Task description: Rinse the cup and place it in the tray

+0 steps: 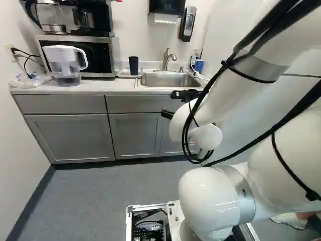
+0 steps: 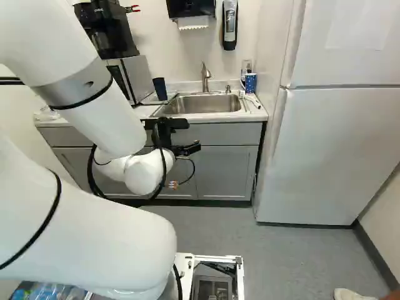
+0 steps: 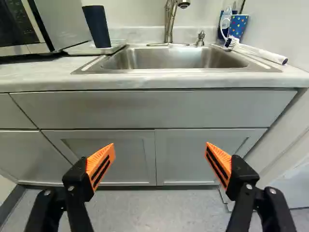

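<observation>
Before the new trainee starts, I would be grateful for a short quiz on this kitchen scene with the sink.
1. Multiple choice: Where does the dark cup near the sink stand?
a) inside the sink
b) on the tray
c) on top of the microwave

2. True or false: The gripper is open, with nothing held between its fingers.

3. Fill in the blank: The brush lies on the ____ side of the sink from the tray (same/opposite).

Key: 1 b; 2 true; 3 opposite.
</observation>
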Tool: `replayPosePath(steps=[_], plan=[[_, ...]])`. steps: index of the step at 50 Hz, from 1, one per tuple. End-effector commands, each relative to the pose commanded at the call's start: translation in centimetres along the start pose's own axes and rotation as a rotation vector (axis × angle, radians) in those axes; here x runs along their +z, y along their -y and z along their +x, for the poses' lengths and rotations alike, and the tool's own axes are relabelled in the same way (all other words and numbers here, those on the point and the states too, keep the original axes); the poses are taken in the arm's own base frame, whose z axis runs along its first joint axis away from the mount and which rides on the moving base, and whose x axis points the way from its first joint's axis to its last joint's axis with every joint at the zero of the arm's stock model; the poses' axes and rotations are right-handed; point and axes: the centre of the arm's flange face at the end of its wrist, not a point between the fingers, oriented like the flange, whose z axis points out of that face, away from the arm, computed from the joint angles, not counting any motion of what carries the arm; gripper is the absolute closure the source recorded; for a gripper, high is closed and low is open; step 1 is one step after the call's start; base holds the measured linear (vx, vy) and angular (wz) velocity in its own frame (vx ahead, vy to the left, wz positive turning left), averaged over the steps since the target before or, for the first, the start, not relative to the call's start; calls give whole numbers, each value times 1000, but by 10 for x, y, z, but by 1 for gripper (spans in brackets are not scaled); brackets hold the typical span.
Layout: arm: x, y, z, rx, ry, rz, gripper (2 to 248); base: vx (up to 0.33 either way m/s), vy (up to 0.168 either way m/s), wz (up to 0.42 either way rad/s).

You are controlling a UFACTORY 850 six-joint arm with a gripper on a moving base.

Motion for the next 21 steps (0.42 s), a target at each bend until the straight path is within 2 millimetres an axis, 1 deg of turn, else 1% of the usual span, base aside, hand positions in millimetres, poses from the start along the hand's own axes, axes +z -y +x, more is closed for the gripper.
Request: replayPosePath(steps=[21], plan=[[0,0,0,0,0,0,3,0,0,0]])
